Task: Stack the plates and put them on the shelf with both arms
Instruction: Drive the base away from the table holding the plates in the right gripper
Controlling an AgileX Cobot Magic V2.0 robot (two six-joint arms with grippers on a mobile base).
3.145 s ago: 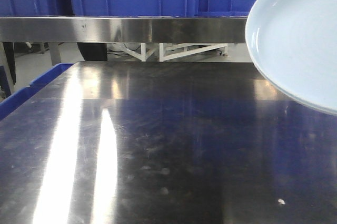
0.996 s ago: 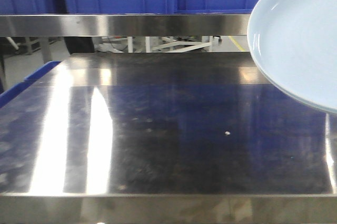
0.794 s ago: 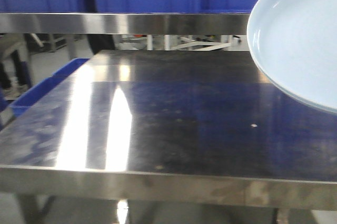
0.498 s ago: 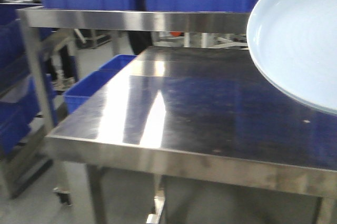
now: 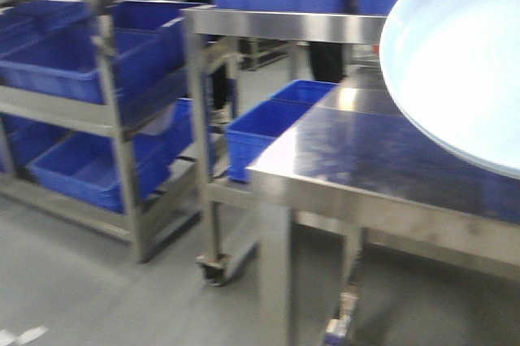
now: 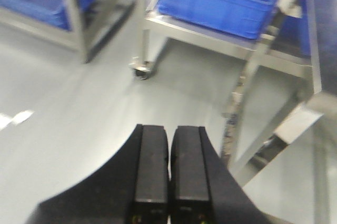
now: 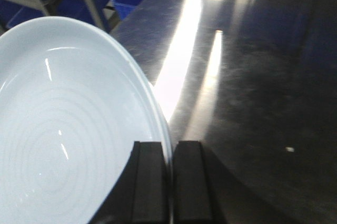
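A large pale bluish-white plate fills the upper right of the front view, held tilted above the steel table. In the right wrist view my right gripper is shut on the rim of the plate, one finger inside the rim and one outside, above the table top. I cannot tell if a second plate lies under it. My left gripper is shut and empty, out over the grey floor beside the table leg.
A steel rack with blue bins stands at the left. A blue bin sits on a low wheeled frame beside the table. A steel shelf edge runs above the table's back, with blue crates behind.
The view has swung left and pulled back: the table slid to the right, and the rack with blue bins and the floor came into view. The plate stays at the upper right.
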